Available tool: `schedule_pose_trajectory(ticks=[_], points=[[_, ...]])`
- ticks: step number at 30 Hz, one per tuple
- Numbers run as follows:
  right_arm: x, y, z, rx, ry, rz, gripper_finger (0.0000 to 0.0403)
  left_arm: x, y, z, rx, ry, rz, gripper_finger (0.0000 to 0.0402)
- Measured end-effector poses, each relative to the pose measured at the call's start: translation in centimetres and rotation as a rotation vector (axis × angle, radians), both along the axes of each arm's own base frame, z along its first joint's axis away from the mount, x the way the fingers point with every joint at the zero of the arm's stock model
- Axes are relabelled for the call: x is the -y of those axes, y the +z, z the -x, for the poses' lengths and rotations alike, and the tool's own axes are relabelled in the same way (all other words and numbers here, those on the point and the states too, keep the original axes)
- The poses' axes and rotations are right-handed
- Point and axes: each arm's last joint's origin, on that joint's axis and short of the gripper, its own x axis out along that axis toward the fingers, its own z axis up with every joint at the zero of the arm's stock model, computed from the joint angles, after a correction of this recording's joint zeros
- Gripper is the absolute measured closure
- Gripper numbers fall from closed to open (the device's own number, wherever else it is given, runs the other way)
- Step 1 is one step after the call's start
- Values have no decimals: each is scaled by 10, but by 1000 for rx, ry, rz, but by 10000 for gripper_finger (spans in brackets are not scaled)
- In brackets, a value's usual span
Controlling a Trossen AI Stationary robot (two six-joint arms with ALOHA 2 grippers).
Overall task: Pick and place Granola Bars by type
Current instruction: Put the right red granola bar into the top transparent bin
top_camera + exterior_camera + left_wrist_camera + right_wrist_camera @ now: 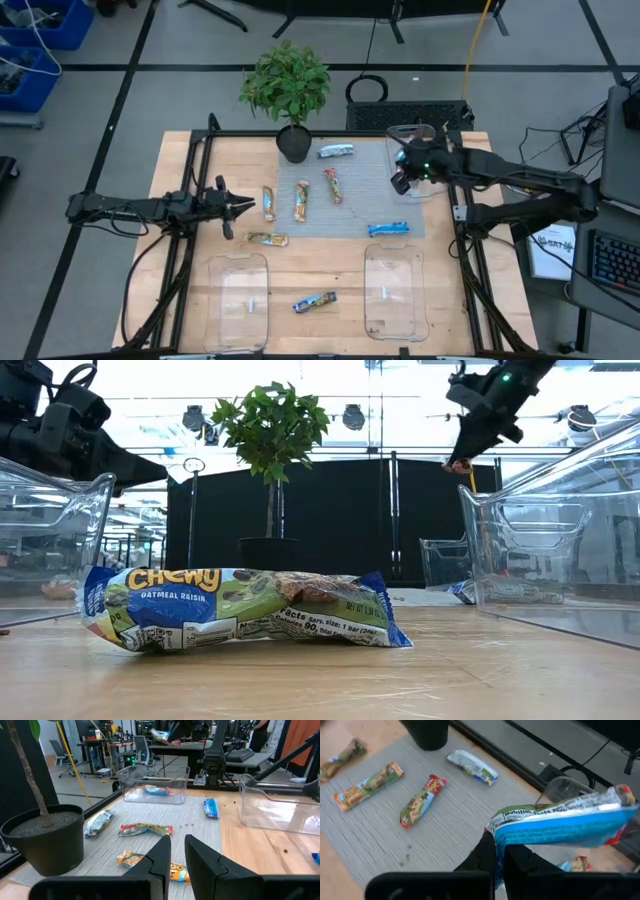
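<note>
Seven granola bars lie loose on the table, and an eighth, a blue-wrapped bar (560, 827), we find clamped by one end in the right gripper (499, 851), its long axis running out sideways from the closed fingers. In the high view this right gripper (412, 170) hangs over the far right corner of the grey mat (355, 225), directly above a small clear tray (437, 133) that already holds another blue bar (156, 790). We judge that the coming move is a descent and release: the tray lies straight below the held bar, so little sideways travel seems needed, though the bar's length must fit within the tray walls. The left gripper (238, 205) waits at the mat's left edge, fingers (161, 855) nearly together and holding nothing; it is the nearer arm to the orange-wrapped bar (268, 203) just beside it, whose long axis runs toward the far edge. An Oatmeal Raisin Chewy bar (314, 301) lies at the near edge between two large clear trays (237, 300).
</note>
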Motion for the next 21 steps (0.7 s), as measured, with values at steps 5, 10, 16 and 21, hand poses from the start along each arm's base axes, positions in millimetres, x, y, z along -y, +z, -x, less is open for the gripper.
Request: schedule_pose_trajectory(ticks=[5, 10, 16, 21], points=[[-6, -14, 22, 26, -13, -6, 400, 0, 0, 0, 3, 1, 10, 339], [-9, -34, 45, 49, -57, -24, 400, 0, 0, 0, 2, 1, 9, 339], [-12, -41, 60, 92, -85, -21, 400, 0, 0, 0, 4, 1, 9, 339], [-10, -38, 61, 117, -82, 3, 400, 0, 0, 0, 7, 1, 9, 339]])
